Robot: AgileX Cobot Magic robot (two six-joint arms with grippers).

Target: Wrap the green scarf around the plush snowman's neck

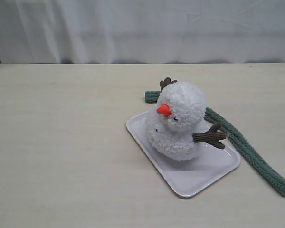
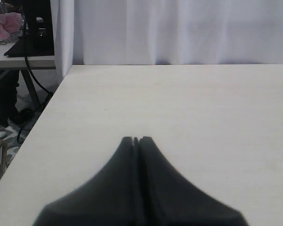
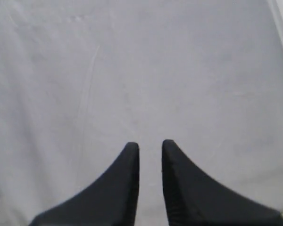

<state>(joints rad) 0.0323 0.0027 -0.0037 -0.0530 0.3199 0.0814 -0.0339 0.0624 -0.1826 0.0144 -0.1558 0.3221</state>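
Note:
The plush snowman (image 1: 180, 121) sits on a white tray (image 1: 199, 178) right of centre in the exterior view, orange nose pointing left, brown twig arms sticking out. The green scarf (image 1: 247, 149) lies flat on the table behind it, one end showing at the snowman's far side, the rest running off to the near right. Neither gripper appears in the exterior view. My left gripper (image 2: 136, 139) is shut with nothing in it, above bare table. My right gripper (image 3: 150, 145) is slightly open and empty, facing the white curtain.
A white curtain (image 1: 142, 28) closes off the back of the table. The table's left edge (image 2: 42, 113) shows in the left wrist view, with another desk, cables and a pink object (image 2: 4, 26) beyond it.

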